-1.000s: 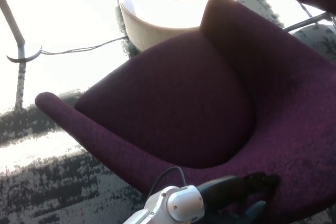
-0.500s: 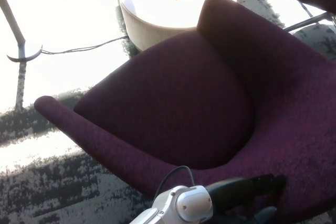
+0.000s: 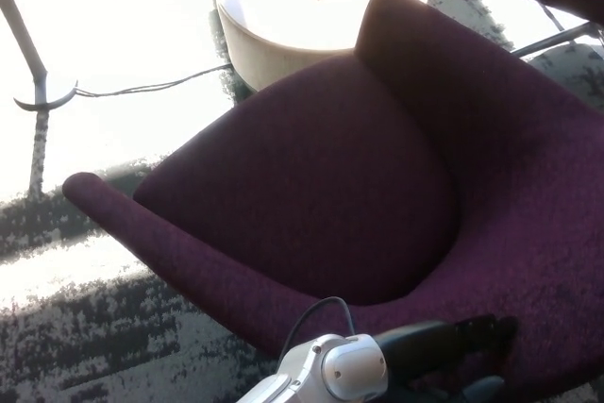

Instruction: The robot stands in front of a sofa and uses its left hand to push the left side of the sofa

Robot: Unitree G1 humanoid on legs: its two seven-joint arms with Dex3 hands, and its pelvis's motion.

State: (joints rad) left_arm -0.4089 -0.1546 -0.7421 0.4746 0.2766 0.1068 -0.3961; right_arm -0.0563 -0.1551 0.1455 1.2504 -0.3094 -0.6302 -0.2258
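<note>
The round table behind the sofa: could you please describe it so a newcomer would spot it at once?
Start from the big purple sofa filling the middle of the head view. Just beyond its upper edge, at the top centre, stands the round table, a pale drum-shaped piece with a sunlit top. Nothing else nearby is round and cream-coloured.

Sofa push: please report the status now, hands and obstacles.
Left hand against the sofa near edge, fingers unclear. Right hand not in view. Round table beyond the sofa, cable on the floor.
</note>
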